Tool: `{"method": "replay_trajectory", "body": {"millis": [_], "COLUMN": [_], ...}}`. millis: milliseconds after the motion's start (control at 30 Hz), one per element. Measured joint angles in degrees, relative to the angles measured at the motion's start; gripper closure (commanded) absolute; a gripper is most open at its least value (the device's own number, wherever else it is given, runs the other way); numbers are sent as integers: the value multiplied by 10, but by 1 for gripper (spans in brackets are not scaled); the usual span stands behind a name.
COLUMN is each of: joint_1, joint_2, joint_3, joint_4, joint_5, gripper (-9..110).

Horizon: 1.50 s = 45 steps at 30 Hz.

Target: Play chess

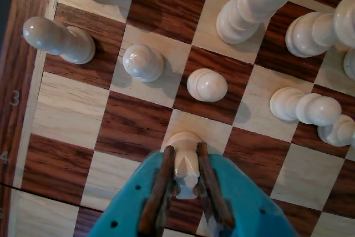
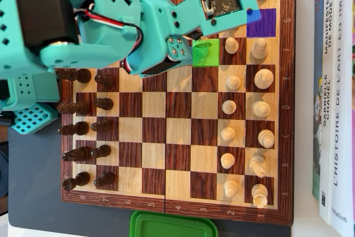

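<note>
The gripper [image 1: 187,178] had its jaws clenched on a white piece [image 1: 184,162] — by its carved top it looked like a knight, though the wrist view showed too little to be sure — and the piece's base stood on or just above a light square of the chessboard [image 1: 133,126]. In the overhead view the arm [image 2: 111,20] reached across the upper part of the board and hid the held piece; a green-tinted square [image 2: 206,54] lay just under the wrist, and a purple-tinted square [image 2: 262,23] sat further right in the white back row, apparently vacant. The white pawns [image 2: 228,106] stood in their row beside the white back pieces [image 2: 262,108], and the dark pieces [image 2: 83,129] filled their two rows on the left, seemingly untouched. Judging from that, the game had barely begun — this looked like an opening move by white, caught mid-transfer. What remained was to set the piece squarely down, let go, and withdraw without clipping the nearby pawns [image 1: 206,85].
</note>
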Motion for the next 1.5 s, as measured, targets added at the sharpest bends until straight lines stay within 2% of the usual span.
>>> {"method": "replay_trajectory", "body": {"millis": [200,400,1067,1233,1500], "joint_1": [3,9,5,5,5], "joint_2": [0,-3,-2,12,28], "joint_3": [0,1,1,1,1], "joint_4": [0,0,0,0,2], "joint_5": [0,0,0,0,0], "gripper": [95,89,89,84,84]}}
